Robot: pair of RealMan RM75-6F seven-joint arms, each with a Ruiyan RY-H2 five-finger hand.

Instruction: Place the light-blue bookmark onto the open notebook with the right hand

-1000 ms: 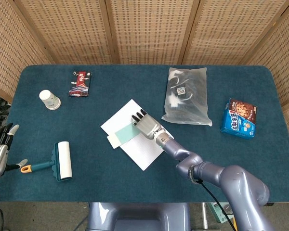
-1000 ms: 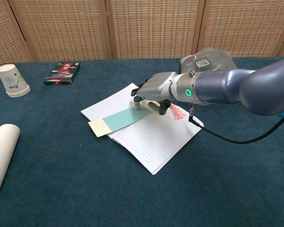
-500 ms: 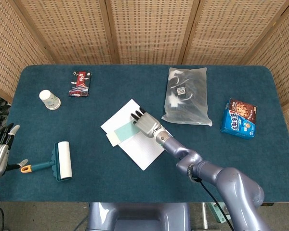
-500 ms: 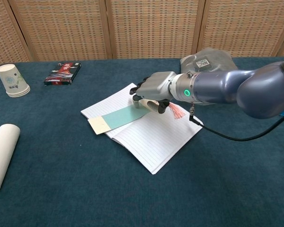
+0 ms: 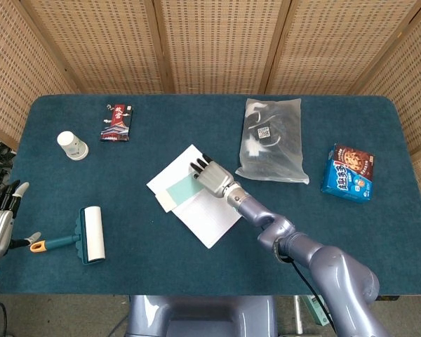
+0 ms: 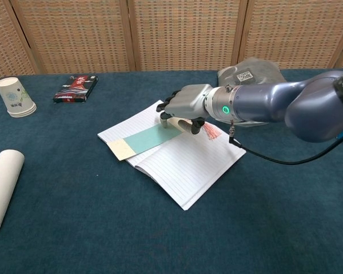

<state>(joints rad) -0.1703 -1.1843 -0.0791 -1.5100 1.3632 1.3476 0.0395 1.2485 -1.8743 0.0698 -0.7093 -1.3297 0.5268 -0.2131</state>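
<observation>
Item: light-blue bookmark (image 6: 149,138), lying flat across the open notebook (image 6: 183,165), its pale end just overhanging the left edge. My right hand (image 6: 182,107) covers its tasselled end, fingers curled; whether it grips, I cannot tell. Risk: lifting off without a full release could drag the bookmark off the page.

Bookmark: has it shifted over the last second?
Yes. The bookmark has slid up the notebook, away from the robot; its tan end overhangs the near-left edge less. The right hand grips its tasselled end.
</observation>
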